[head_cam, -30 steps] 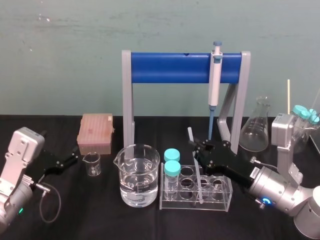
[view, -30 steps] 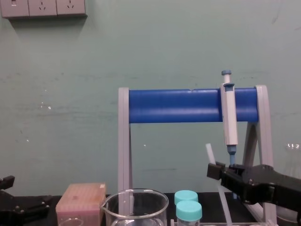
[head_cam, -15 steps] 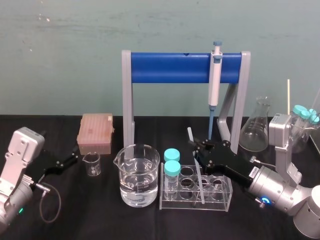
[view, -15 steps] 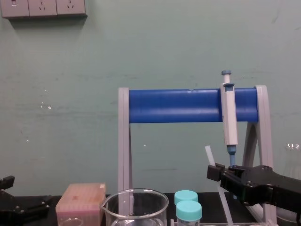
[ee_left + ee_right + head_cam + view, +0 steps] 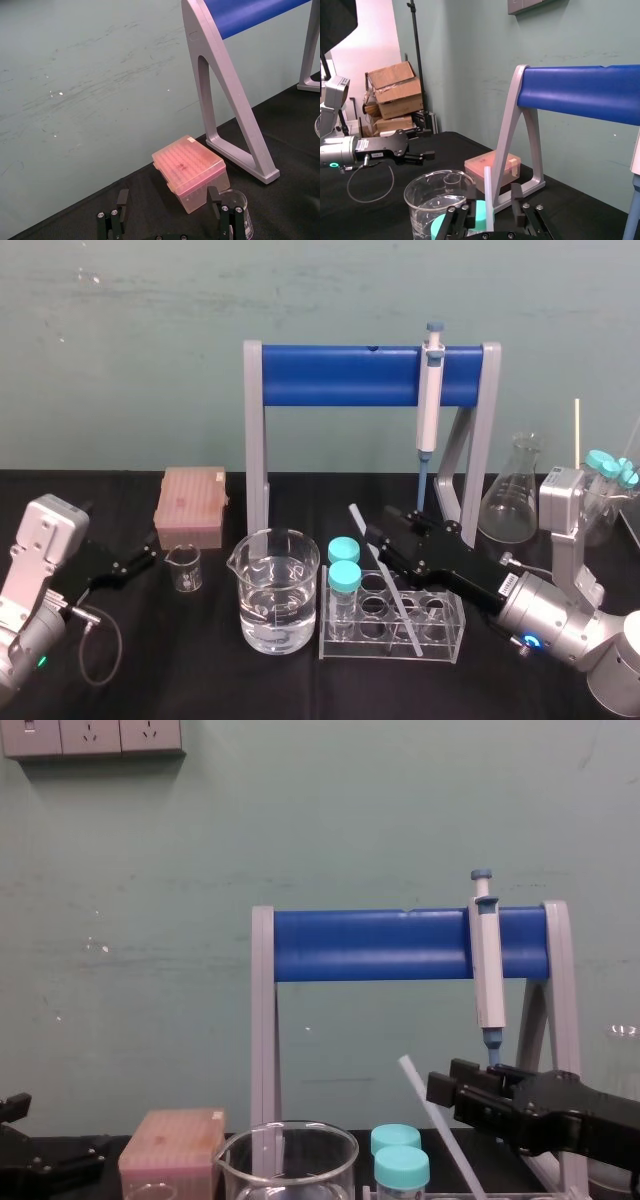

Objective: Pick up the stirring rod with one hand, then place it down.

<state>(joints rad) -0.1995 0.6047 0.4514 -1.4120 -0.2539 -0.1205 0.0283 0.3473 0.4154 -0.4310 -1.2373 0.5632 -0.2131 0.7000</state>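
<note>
The stirring rod point(image 5: 385, 575) is a thin translucent white rod. It leans to the left, with its lower end down in the clear test tube rack point(image 5: 455, 628). My right gripper point(image 5: 383, 540) is open around the upper part of the rod. In the right wrist view the rod point(image 5: 488, 200) stands free between the spread fingers of the right gripper point(image 5: 493, 192). The chest view shows the rod point(image 5: 430, 1115) slanting up and left past the right gripper point(image 5: 442, 1090). My left gripper point(image 5: 140, 562) rests open at the far left, and in its wrist view the left gripper point(image 5: 167, 194) holds nothing.
A beaker of water point(image 5: 279, 590) and two teal-capped tubes point(image 5: 344, 575) stand just left of the rod. A pipette point(image 5: 431, 390) hangs on the blue stand point(image 5: 340, 375) behind. A flask point(image 5: 512, 502) is at the right; a pink tip box point(image 5: 192, 505) and a small beaker point(image 5: 184, 567) are at the left.
My right gripper has opened and let go of the rod. The rod's top has tipped over to the left while its foot stays in the rack. The left arm has not moved.
</note>
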